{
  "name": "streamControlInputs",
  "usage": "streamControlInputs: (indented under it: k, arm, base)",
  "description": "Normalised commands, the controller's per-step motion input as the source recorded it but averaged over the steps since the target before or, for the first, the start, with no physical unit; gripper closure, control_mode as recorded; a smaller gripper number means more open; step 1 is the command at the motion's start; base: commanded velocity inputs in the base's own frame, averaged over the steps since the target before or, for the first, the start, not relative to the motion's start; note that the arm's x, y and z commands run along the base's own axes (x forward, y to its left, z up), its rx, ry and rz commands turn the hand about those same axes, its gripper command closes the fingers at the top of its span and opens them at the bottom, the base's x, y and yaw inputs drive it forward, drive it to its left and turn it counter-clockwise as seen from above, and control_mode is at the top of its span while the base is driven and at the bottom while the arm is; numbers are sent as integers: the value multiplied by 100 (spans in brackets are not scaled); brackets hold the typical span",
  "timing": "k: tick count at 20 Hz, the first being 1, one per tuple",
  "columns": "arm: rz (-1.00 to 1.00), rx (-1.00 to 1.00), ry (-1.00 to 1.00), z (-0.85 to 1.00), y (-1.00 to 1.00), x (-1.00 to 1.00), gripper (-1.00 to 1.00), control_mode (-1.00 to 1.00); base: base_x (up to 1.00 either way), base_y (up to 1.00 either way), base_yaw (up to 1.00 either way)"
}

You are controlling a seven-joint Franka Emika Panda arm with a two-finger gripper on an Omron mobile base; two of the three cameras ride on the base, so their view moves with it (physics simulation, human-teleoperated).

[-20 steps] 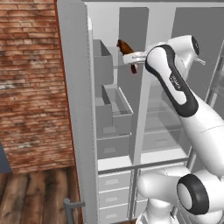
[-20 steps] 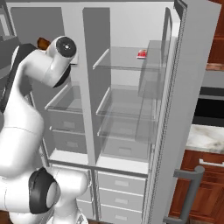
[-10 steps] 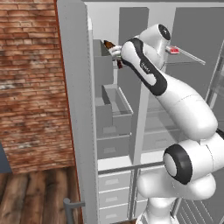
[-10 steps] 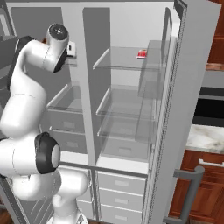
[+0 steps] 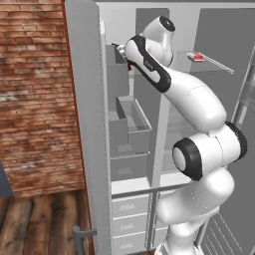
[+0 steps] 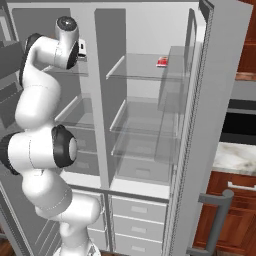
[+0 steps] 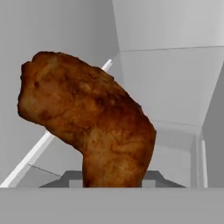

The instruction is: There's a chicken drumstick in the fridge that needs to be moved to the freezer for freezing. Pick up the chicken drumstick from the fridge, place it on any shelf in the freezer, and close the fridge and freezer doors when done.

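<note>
The chicken drumstick (image 7: 87, 118), dark reddish-brown and club-shaped, stands upright in my gripper (image 7: 111, 179), which is shut on its narrow end. In the left base view the drumstick (image 5: 120, 49) and gripper (image 5: 125, 56) are high up inside the freezer (image 5: 127, 129), the narrow left compartment with grey bins. A pale shelf edge (image 7: 35, 153) runs below and left of the meat. The fridge (image 6: 145, 115), with its wide glass shelves, stands open to the right. Both doors are open: the freezer door (image 5: 84, 124) and the fridge door (image 6: 212, 100).
A small flat red-and-white item (image 5: 197, 57) (image 6: 162, 61) lies on the top fridge shelf. A brick wall (image 5: 35, 94) stands left of the freezer door. The fridge door's bar handle (image 6: 215, 220) juts out low on the right, by a wooden cabinet and stone counter (image 6: 235, 155).
The arm has swung left from the front of the fridge into the upper part of the freezer, carrying the drumstick with it. The gripper has stayed shut on it.
</note>
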Motion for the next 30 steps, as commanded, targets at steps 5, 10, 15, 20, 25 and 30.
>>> streamControlInputs:
  k: [5,10,15,20,25,30]
  arm:
    - [-4,-5,0,-13,0,44,100,-100]
    - [-6,-7,0,-31,1,22,100,-100]
    - [-6,-6,0,-27,0,19,100,-100]
    - [-4,-2,0,-11,0,32,100,-100]
    - [-3,-3,0,-9,0,44,100,-100]
    - [-3,-3,1,-9,1,50,100,-100]
  base:
    - [0,0,0]
    - [0,0,0]
    - [0,0,0]
    - [0,0,0]
    - [0,0,0]
    - [0,0,0]
